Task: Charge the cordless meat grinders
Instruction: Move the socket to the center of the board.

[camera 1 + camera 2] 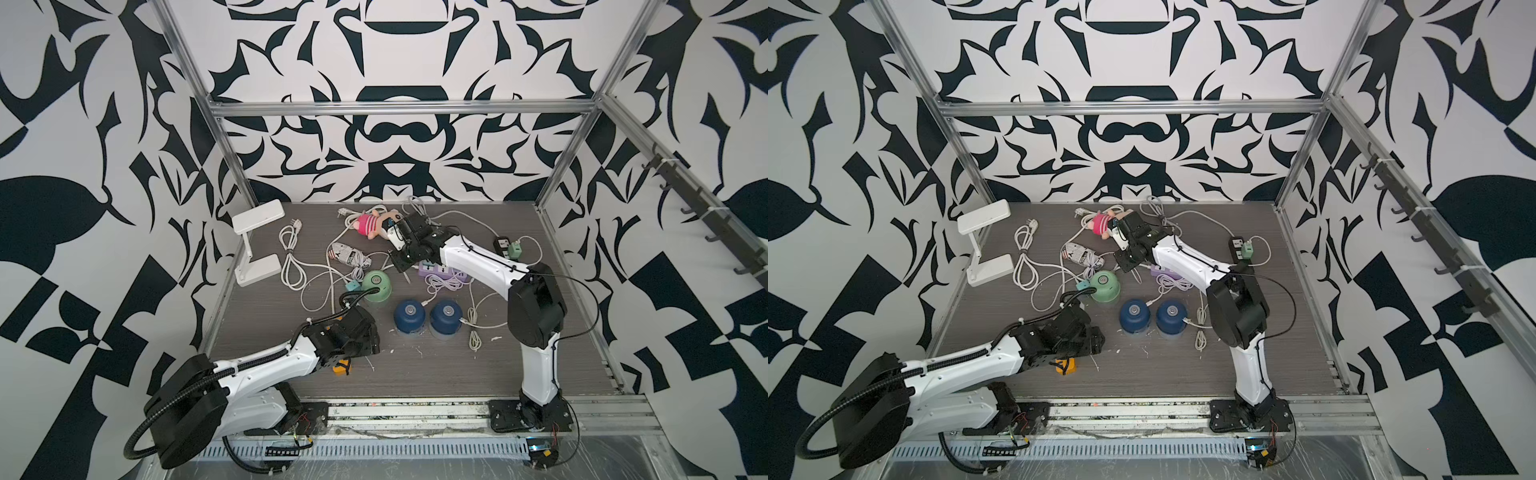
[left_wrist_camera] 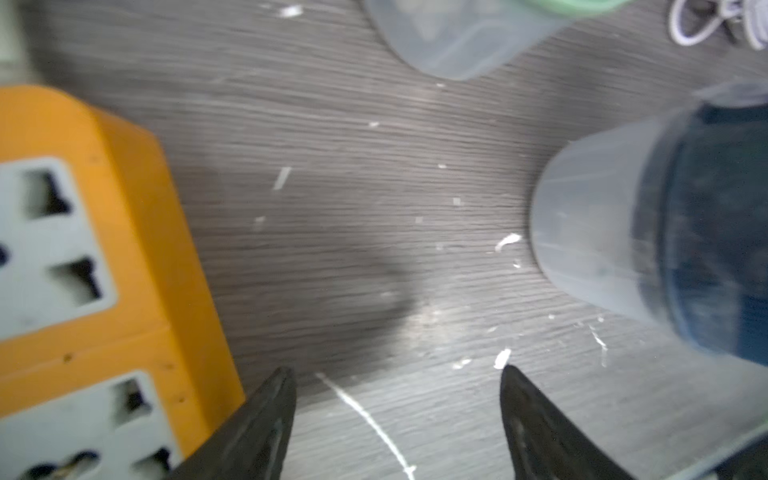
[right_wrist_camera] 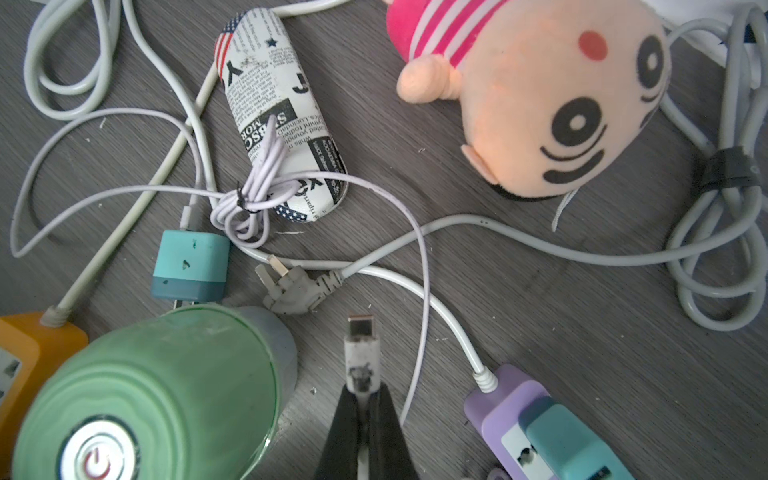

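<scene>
The mint green grinder stands upright on its clear cup, silver button up. It is just beside my right gripper, on the side toward the left arm, near the fingers but apart from them. That gripper is clenched on a white charging plug. The plug's long axis runs straight out ahead of the fingertips, metal tip leading, and points past the grinder's flank rather than at it. I judge the coming move turns on swinging that tip sideways toward the green body. I cannot make out a charging port on any face that shows, so which way to turn is a guess for now. Room is tight: a teal plug adapter sits just beside the grinder's far side and a grey three-pin plug lies just ahead of the tip. A lilac cable loops close by, and the purple power strip is near the opposite finger. The dark blue grinder and second dark blue grinder stand side by side behind the right gripper, nearer the left gripper. Its jaws stand apart with nothing between them, low over bare table. The orange power strip is hard by one finger and a blue grinder lies off beyond the other.
</scene>
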Controlling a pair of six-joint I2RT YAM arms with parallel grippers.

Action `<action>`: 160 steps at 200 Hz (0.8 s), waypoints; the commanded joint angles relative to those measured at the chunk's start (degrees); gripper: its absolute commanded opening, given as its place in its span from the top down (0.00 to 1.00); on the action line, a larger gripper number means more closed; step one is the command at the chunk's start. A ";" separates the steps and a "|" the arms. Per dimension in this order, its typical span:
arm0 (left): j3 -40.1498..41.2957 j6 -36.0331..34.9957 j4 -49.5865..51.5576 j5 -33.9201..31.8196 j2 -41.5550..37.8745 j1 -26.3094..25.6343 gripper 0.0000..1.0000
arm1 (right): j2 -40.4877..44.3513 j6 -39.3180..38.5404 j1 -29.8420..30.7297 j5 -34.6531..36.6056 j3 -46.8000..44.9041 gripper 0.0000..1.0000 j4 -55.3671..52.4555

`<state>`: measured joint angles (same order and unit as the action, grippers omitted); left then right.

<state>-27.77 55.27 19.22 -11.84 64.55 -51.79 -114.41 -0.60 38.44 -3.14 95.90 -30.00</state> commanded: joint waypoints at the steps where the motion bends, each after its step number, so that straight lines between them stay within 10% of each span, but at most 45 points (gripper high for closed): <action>1: 2.01 6.34 10.77 -10.94 -3.52 -0.07 0.16 | 3.93 0.16 -0.12 0.42 -0.17 1.00 1.54; 50: 4.59 9.73 14.65 -18.76 -9.50 0.29 0.17 | 3.67 0.34 -0.16 -0.82 -0.44 1.00 2.02; 120: 12.24 -18.17 -24.77 -16.68 -13.37 0.29 0.16 | 2.11 0.07 -0.20 -5.83 0.21 1.00 -0.14; 160: 15.27 -27.57 -44.23 -15.04 -1.99 1.52 0.05 | 0.97 0.26 -0.64 -8.12 0.99 1.00 -0.67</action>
<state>-13.10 37.17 -8.78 -27.79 55.86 -51.16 -114.41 -0.56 38.24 -8.71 95.26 -29.82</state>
